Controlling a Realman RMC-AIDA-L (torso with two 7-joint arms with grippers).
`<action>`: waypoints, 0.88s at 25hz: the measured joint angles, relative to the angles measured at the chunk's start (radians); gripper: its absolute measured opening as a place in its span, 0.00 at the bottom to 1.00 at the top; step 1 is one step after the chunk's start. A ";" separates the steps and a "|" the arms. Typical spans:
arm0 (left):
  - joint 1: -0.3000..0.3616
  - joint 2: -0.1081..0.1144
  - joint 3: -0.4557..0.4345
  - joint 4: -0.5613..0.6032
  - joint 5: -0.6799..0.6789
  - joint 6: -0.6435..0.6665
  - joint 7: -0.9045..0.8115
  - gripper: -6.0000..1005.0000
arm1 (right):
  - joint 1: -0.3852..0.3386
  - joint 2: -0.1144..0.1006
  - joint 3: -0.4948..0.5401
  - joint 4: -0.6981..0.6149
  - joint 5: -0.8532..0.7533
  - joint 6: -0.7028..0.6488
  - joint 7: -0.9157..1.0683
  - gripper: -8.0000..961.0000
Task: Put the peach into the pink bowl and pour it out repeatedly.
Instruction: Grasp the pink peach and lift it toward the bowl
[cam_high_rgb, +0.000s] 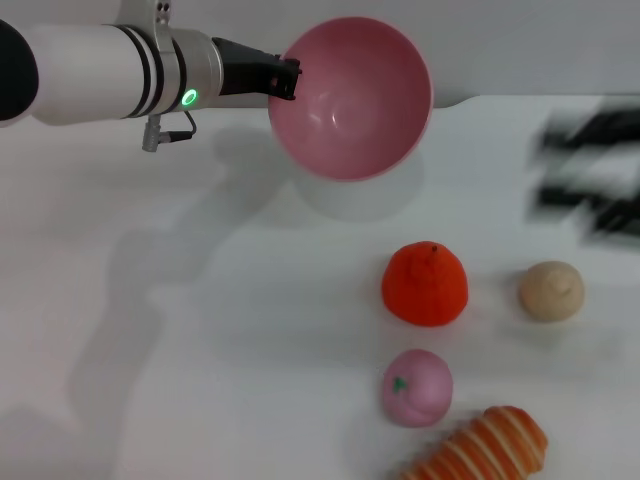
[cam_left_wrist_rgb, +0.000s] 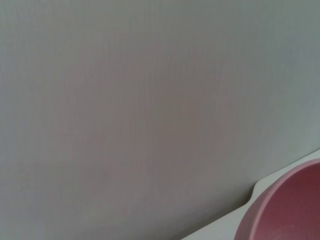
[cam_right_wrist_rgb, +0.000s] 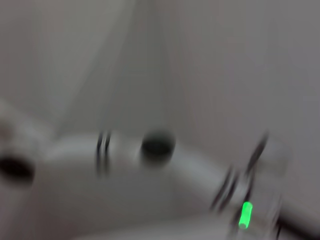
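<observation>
My left gripper (cam_high_rgb: 290, 78) is shut on the left rim of the pink bowl (cam_high_rgb: 352, 95), holding it raised over the back of the table. The bowl is tipped so its inside faces the head camera, and nothing lies in it. Its rim (cam_left_wrist_rgb: 287, 210) also shows in a corner of the left wrist view. The peach (cam_high_rgb: 417, 388), pale pink with a small green mark, lies on the table near the front, well below the bowl. My right gripper (cam_high_rgb: 590, 185) is a dark streak at the right edge, away from the fruit.
An orange-red fruit (cam_high_rgb: 425, 284) lies just behind the peach, and a beige round ball (cam_high_rgb: 551, 291) to its right. A striped orange-and-white toy (cam_high_rgb: 485, 450) rests at the front edge. The left arm (cam_right_wrist_rgb: 150, 155) with a green light crosses the right wrist view.
</observation>
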 joint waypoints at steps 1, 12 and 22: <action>0.000 0.000 0.000 0.000 0.000 0.000 0.000 0.09 | 0.026 0.000 -0.042 -0.047 -0.091 -0.001 0.069 0.43; 0.001 0.004 -0.019 -0.004 0.000 -0.042 0.002 0.09 | 0.252 0.006 -0.531 0.142 -0.687 0.238 0.394 0.43; 0.009 0.001 -0.014 -0.004 -0.001 -0.057 0.002 0.09 | 0.340 0.009 -0.736 0.381 -0.711 0.421 0.436 0.43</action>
